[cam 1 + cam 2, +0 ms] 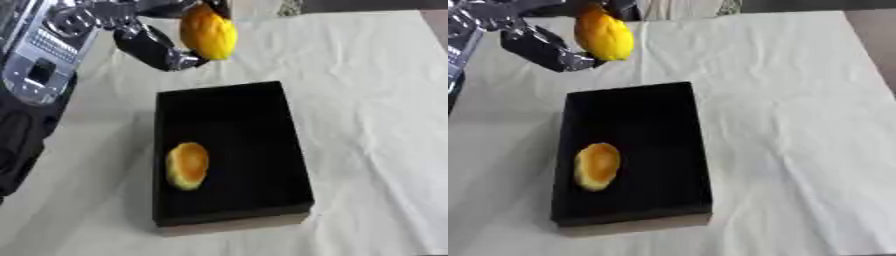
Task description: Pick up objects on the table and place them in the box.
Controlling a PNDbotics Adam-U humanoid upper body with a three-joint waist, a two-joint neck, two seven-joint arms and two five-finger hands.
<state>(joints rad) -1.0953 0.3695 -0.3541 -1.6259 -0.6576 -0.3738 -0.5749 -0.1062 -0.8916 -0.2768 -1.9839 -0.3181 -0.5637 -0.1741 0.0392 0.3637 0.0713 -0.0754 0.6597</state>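
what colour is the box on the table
Black, with a tan lower band on the outer front: the box shows best in the left eye view, with a yellow-orange item lying inside it.

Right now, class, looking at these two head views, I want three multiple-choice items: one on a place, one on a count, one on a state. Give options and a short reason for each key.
1. Where does the orange-yellow fruit lie?
A. inside the black box, near its left wall
B. on the cloth right of the box
C. on the box's far rim

2. How many yellow or orange fruits show?
A. one
B. two
C. four

3. What state is the yellow lemon in?
A. resting in the box
B. lying on the white cloth
C. held up in the left robot hand

Key: 1 A, it sits on the box floor; 2 B, one boxed, one held; 3 C, fingers curl round it beyond the box.
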